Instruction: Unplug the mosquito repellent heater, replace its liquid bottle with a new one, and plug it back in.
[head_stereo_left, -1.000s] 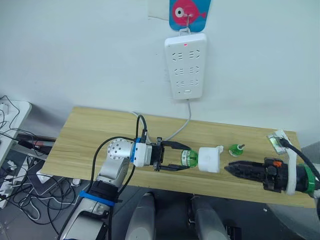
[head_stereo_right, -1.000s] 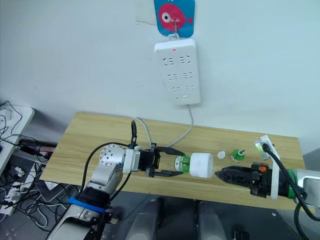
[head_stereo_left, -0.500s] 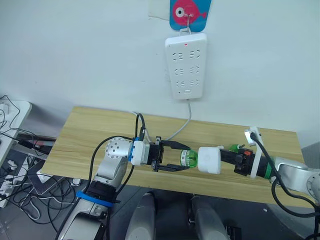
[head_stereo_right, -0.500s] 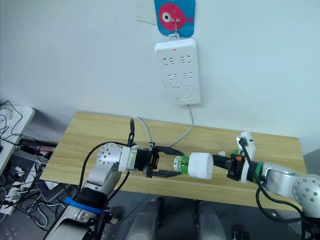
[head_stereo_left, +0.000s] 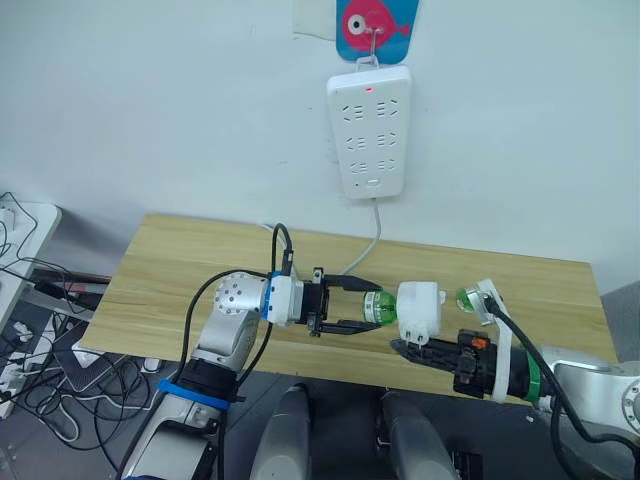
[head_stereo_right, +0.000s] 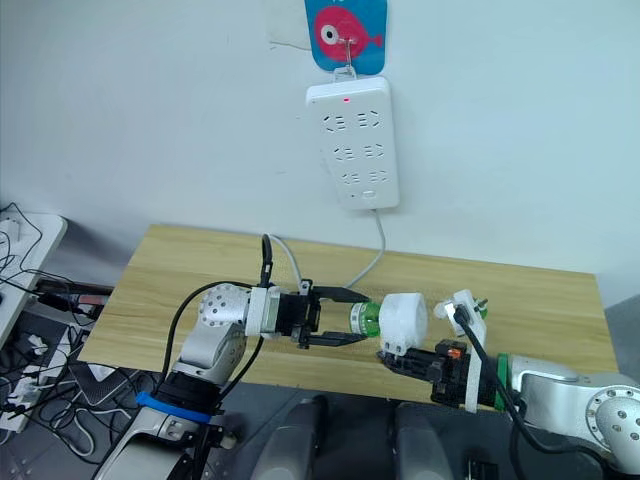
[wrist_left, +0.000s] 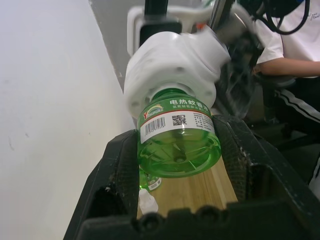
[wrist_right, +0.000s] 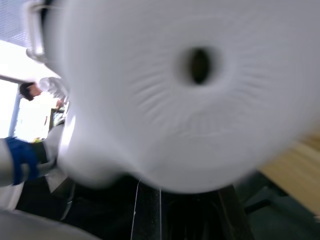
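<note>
The white mosquito repellent heater (head_stereo_left: 420, 308) hangs tilted well above the wooden table (head_stereo_left: 180, 270), screwed onto a green liquid bottle (head_stereo_left: 376, 307). My left gripper (head_stereo_left: 366, 306) is shut on that bottle, a finger (wrist_left: 120, 165) pressed to each side; the bottle (wrist_left: 177, 135) and heater (wrist_left: 175, 65) sit close in the left wrist view. My right gripper (head_stereo_left: 403, 347) lies below the heater's near side, fingers together, with the heater (wrist_right: 190, 90) looming right before it. A second green bottle (head_stereo_left: 468, 298) stands upright to the right of the heater.
A long white power strip (head_stereo_left: 368, 130) hangs on the wall from a fish-shaped hook (head_stereo_left: 375, 25), its cable (head_stereo_left: 365, 245) trailing onto the table. Tangled cables (head_stereo_left: 30, 330) lie on the floor at the left. A person (wrist_left: 295, 50) sits in the background.
My right gripper moved in from the heater's right side and swung under its near edge. The heater and bottle have lifted and tilted slightly in my left gripper.
</note>
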